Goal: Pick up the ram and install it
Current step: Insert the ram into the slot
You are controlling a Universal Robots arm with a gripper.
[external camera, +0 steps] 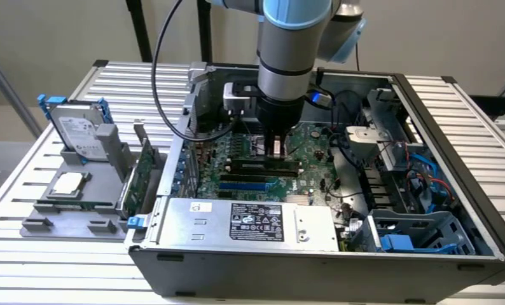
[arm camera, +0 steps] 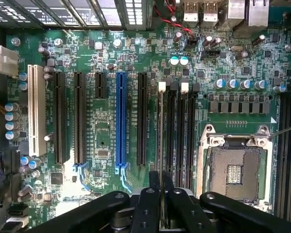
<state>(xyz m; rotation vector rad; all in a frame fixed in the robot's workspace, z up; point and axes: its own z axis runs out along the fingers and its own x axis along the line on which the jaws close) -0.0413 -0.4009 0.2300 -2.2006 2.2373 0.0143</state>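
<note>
The end effector (arm camera: 161,187) pinches the ram (arm camera: 160,141) edge-on, holding it still at a slot (arm camera: 170,131) directly beneath; it seems not fully seated.

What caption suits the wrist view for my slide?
Tool holding the ram on edge over the motherboard's memory slots, beside the empty CPU socket.

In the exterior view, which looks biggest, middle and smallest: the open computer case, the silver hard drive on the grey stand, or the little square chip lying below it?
Largest to smallest as they look:
1. Computer case
2. Hard drive
3. Square chip

The gaps are wide, so nearness to the camera does not change the order.
</note>
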